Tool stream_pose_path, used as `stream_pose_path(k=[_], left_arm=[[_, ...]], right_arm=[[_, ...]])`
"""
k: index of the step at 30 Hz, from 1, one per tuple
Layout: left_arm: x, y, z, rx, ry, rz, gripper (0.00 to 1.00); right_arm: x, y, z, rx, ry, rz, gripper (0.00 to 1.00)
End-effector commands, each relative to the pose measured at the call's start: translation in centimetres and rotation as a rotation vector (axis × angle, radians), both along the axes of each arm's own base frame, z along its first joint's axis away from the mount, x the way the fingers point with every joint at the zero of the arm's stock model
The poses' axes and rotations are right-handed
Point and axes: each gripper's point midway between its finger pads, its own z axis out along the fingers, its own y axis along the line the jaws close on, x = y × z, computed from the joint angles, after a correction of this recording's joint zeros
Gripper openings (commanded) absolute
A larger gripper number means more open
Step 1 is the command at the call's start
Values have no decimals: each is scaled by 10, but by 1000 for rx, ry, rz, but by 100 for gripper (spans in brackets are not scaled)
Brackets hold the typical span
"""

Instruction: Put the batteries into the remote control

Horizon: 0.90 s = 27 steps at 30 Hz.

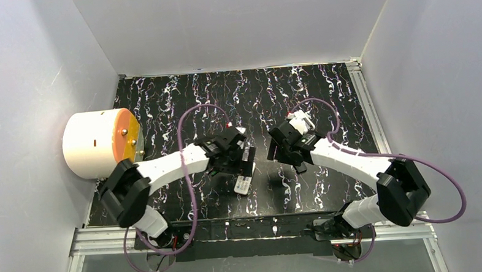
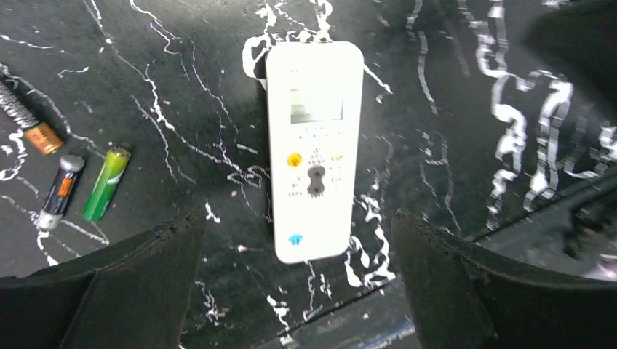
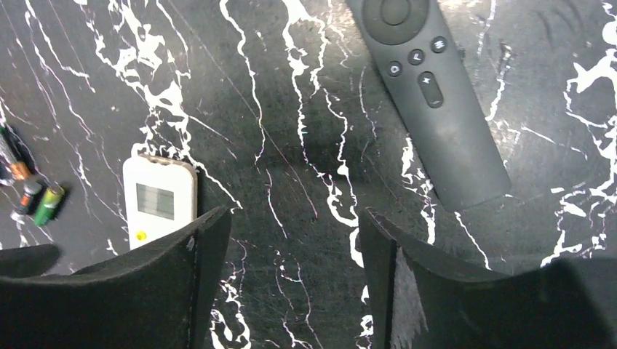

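A white remote control (image 2: 314,145) lies face up on the black marbled table, its display and buttons showing. My left gripper (image 2: 297,236) hangs open above its far part, touching nothing. To the remote's left lie three batteries: a green one (image 2: 106,183), a dark one with an orange band (image 2: 61,193) and a dark one with a copper end (image 2: 25,116). My right gripper (image 3: 291,225) is open over bare table, between the white remote (image 3: 160,200) and a black remote (image 3: 436,102). From above, the white remote (image 1: 243,185) lies just in front of the left gripper (image 1: 245,157).
A white cylinder with an orange face (image 1: 97,142) stands at the table's left edge. The table's front edge (image 2: 378,320) runs just below the white remote. White walls close in the table on three sides.
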Motion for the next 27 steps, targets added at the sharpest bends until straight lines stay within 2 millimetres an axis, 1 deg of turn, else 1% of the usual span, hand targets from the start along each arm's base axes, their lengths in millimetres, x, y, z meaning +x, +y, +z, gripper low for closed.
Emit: stream_pose_path(k=[1, 2, 3, 5, 8, 11, 13, 15, 18, 19, 22, 24, 25, 26, 27], left_arm=[[13, -3, -16, 142, -20, 45, 94], [12, -9, -18, 142, -12, 33, 94], [12, -13, -24, 157, -5, 25, 94], [11, -20, -28, 166, 2, 11, 94], [11, -26, -35, 187, 10, -1, 94], [11, -26, -44, 229, 10, -3, 89], [11, -25, -49, 265, 14, -6, 84], [9, -26, -52, 285, 15, -33, 80], [8, -26, -54, 309, -2, -45, 78], [9, -25, -55, 318, -4, -43, 75], [9, -24, -62, 337, 0, -48, 62], [10, -23, -64, 345, -3, -57, 49], [11, -23, -63, 349, -10, -61, 40], [13, -24, -60, 346, -19, -73, 32], [14, -26, -56, 339, -31, -92, 27]], right_arm=[[7, -14, 15, 37, -68, -138, 72], [6, -16, 14, 39, -69, -141, 71], [5, -18, 13, 38, -65, -148, 71], [2, -21, 10, 37, -56, -149, 71], [-2, -23, 6, 41, -41, -157, 71], [-4, -25, 3, 47, -32, -161, 71], [-5, -26, 1, 50, -27, -167, 71], [-5, -27, 1, 57, -25, -169, 71], [-5, -30, 3, 69, -34, -179, 71], [-5, -31, 4, 74, -35, -185, 71], [-6, -33, 5, 91, -36, -191, 71], [-6, -32, 6, 109, -41, -191, 71], [-5, -30, 9, 126, -47, -185, 71], [-6, -29, 9, 139, -50, -177, 71], [-6, -27, 11, 161, -58, -163, 71]])
